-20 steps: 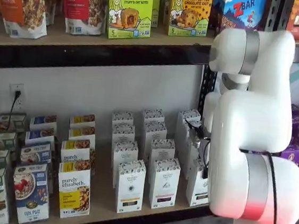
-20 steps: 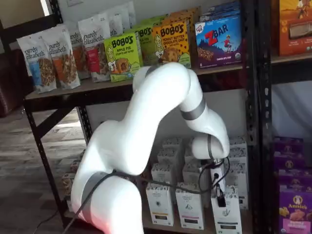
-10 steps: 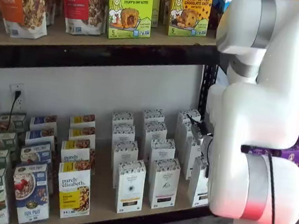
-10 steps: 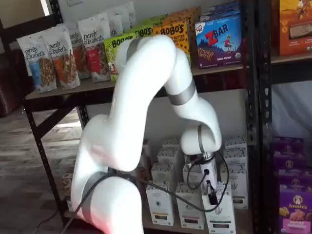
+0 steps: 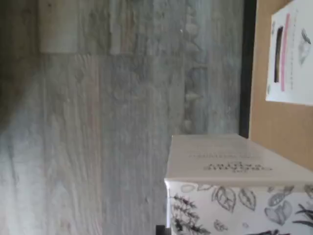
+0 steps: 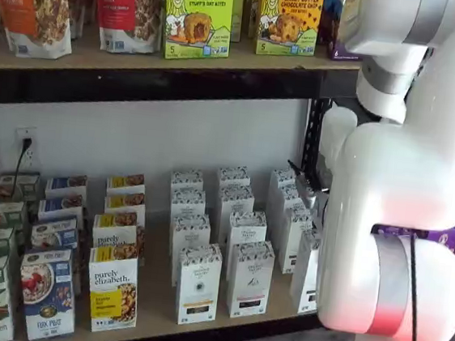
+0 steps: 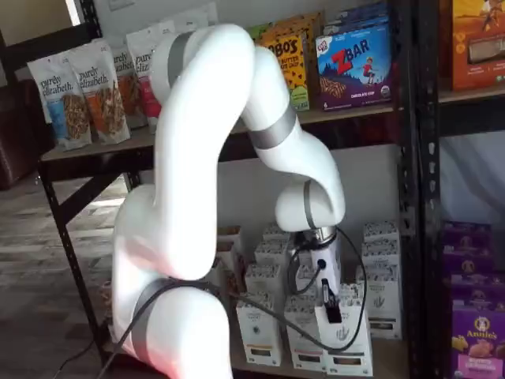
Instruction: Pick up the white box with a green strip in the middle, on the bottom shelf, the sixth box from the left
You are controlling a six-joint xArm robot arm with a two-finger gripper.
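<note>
The white box (image 7: 344,335) is being gripped at its patterned top by the partly open gripper (image 7: 327,300), low and right of centre in a shelf view, at the front of the bottom shelf (image 6: 157,297). A light, stiff, crushable carton is being judged; narrow side faces near the top are being recommended. Identical cartons (image 6: 198,281) are standing behind.

My wrist view is soft and blurred, turned on its side, with a dim corner over the floor (image 5: 98,122). Both shelf views look evenly lit and fairly sharp; the arm (image 6: 405,181) glows pinkish near its lower joint.
</note>
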